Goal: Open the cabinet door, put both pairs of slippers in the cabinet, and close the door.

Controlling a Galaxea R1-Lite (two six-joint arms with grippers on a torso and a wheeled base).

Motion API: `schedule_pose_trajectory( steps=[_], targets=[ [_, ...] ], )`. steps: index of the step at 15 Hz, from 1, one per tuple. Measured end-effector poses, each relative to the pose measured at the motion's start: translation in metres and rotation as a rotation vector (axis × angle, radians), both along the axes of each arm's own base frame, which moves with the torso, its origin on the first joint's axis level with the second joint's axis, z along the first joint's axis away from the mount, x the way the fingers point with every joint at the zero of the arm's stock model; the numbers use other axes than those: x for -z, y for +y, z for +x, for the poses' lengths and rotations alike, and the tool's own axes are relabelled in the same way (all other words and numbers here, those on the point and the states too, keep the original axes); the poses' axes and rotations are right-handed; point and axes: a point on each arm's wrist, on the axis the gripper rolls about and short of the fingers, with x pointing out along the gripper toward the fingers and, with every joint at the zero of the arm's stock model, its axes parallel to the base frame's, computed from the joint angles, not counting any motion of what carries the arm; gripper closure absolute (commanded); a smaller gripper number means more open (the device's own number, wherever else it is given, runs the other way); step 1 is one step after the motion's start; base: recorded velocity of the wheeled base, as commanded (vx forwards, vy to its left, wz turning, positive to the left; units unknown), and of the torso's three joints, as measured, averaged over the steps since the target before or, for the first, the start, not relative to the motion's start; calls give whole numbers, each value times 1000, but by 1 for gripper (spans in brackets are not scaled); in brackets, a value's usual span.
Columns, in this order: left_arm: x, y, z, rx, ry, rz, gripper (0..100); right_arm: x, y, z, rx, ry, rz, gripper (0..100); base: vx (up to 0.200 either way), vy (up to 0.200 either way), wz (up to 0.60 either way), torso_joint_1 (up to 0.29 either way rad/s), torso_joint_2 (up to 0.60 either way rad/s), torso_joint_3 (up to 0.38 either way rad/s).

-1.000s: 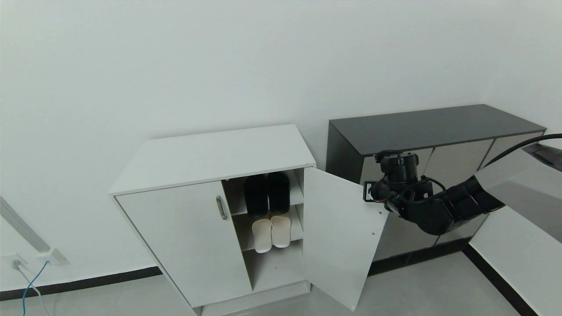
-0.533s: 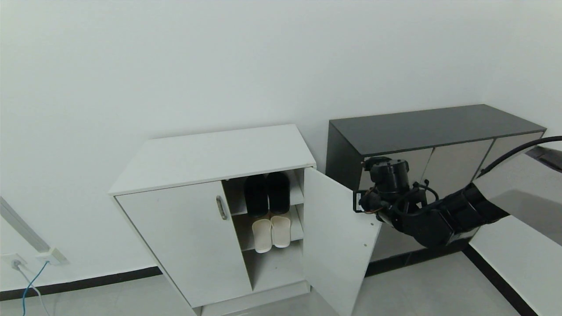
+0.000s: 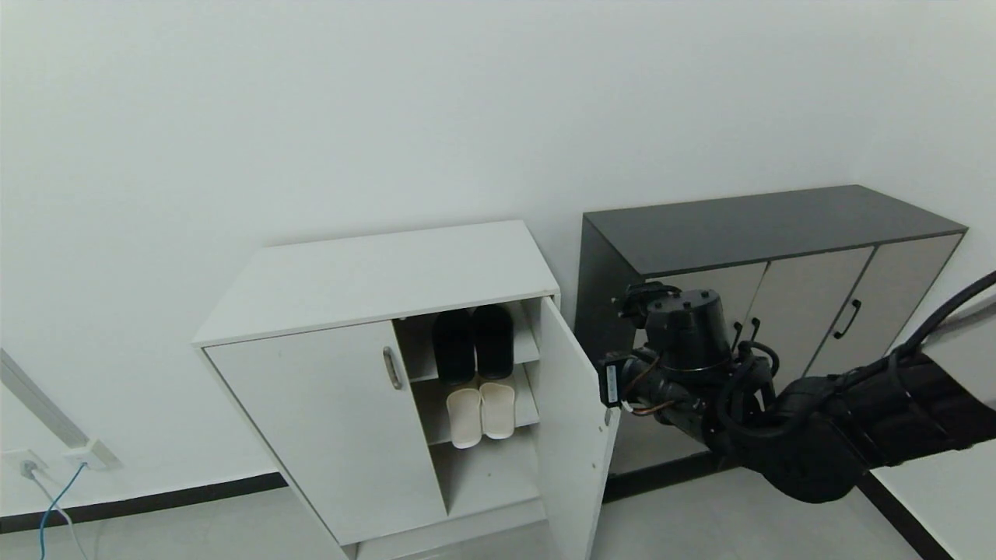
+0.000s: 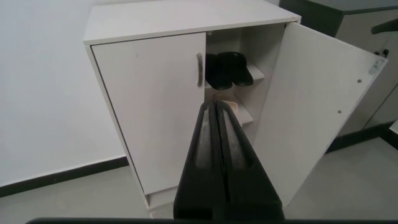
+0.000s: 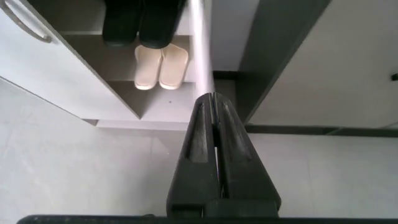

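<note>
The white cabinet (image 3: 373, 280) has its left door shut and its right door (image 3: 576, 420) standing part open. Black slippers (image 3: 473, 342) lie on the upper shelf and white slippers (image 3: 481, 412) on the shelf below. My right gripper (image 3: 605, 389) sits against the outer face of the open door, near its free edge. In the right wrist view the right gripper (image 5: 214, 102) is shut and empty, with the door's edge (image 5: 200, 43) just beyond it. My left gripper (image 4: 216, 109) is shut and empty, well back from the cabinet front, partly hiding the white slippers (image 4: 235, 111).
A dark sideboard (image 3: 762, 225) stands against the wall right of the cabinet, close behind the open door and my right arm. Wall sockets with a blue cable (image 3: 47, 474) sit low at the far left. Grey floor lies before the cabinet.
My right arm has moved left with the door, which has swung from wide open toward the cabinet. The slippers have not moved.
</note>
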Motion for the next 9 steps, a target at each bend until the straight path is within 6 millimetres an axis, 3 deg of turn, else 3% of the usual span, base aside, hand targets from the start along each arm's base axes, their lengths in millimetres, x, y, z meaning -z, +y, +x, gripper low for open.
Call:
schedule_pose_trajectory(
  steps=[4,9],
  targets=[
    [0,0,0,0,0,0,100,-6,-4,-9,-17,-14,-20,100,0,0,0,0,0,0],
    [0,0,0,0,0,0,100,-6,-4,-12,-32,-10,-18,100,0,0,600,0,1,2]
  ],
)
